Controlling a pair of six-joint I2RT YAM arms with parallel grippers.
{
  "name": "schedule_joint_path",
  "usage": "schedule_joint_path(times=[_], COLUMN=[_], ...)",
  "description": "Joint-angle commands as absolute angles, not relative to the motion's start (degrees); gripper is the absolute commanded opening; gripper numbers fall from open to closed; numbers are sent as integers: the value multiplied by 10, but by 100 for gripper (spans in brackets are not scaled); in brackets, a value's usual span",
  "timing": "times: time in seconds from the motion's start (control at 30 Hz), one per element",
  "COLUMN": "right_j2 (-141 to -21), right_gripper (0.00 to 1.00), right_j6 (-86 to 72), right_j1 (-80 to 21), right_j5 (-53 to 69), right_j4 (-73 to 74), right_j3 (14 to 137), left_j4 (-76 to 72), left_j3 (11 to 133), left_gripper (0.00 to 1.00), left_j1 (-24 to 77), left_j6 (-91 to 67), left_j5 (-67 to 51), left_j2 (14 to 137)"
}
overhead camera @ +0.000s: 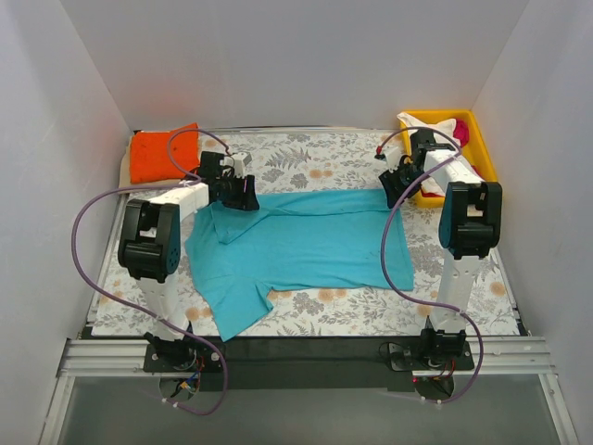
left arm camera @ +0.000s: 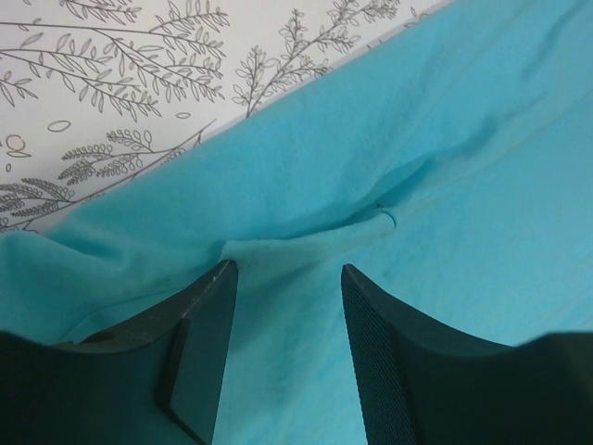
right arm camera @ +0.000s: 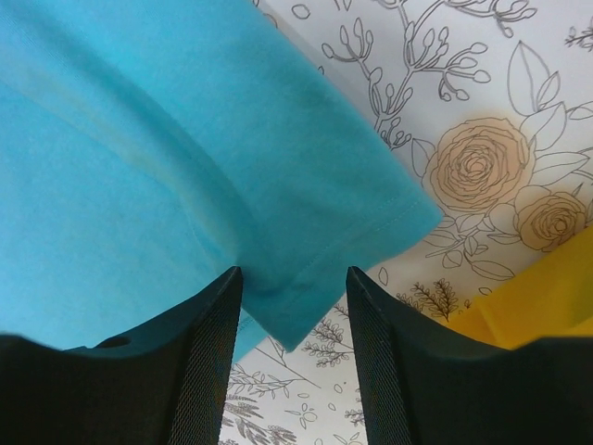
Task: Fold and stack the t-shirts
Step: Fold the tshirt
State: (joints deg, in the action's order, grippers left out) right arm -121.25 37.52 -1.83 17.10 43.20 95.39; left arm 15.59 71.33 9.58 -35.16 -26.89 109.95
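The orange shirt (overhead camera: 163,154) was noted folded; teal shirt (overhead camera: 306,243) spread, mostly unfolded; white shirt (overhead camera: 428,125) left in tray (overhead camera: 485,148). Both left fingers (left arm camera: 199,343) and right fingers (right arm camera: 204,362) were parted, nothing grasped.

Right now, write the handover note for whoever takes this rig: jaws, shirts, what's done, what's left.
Left gripper: jaws open, low over the far left edge of the teal shirt, with a ridge of cloth between them.
Right gripper: jaws open over the teal shirt's far right hem corner.
Teal shirt: spread mid-table, near sleeve sticking out.
Orange shirt: folded, far left corner.
White shirt and magenta shirt: bunched in the tray, far right.
Done: orange looks folded.
Left: fold teal, stack it on orange, then do the two in the tray.
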Motion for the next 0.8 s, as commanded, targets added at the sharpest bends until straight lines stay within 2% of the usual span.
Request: schedule_joint_path(times=[0.0, 0.17, 0.43, 0.6, 0.77], right_j2=[-1211, -1216, -1222, -1200, -1189], right_gripper=[48, 48, 41, 52, 48], right_j6=[398, 409, 417, 429, 431], right_j1=[-15, -15, -15, -15, -15], right_j5=[164, 155, 149, 156, 159], right_j4=[439, 439, 440, 441, 443], right_j3=[945, 940, 940, 929, 931], left_j4=[132, 126, 127, 127, 126], left_j3=[734, 738, 742, 738, 749], left_gripper=[46, 47, 47, 49, 47], left_j1=[99, 99, 99, 99, 99], left_j6=[-359, -356, -349, -352, -353], left_j5=[-244, -235, -228, -235, -235], left_j2=[1100, 1092, 1093, 1089, 1104])
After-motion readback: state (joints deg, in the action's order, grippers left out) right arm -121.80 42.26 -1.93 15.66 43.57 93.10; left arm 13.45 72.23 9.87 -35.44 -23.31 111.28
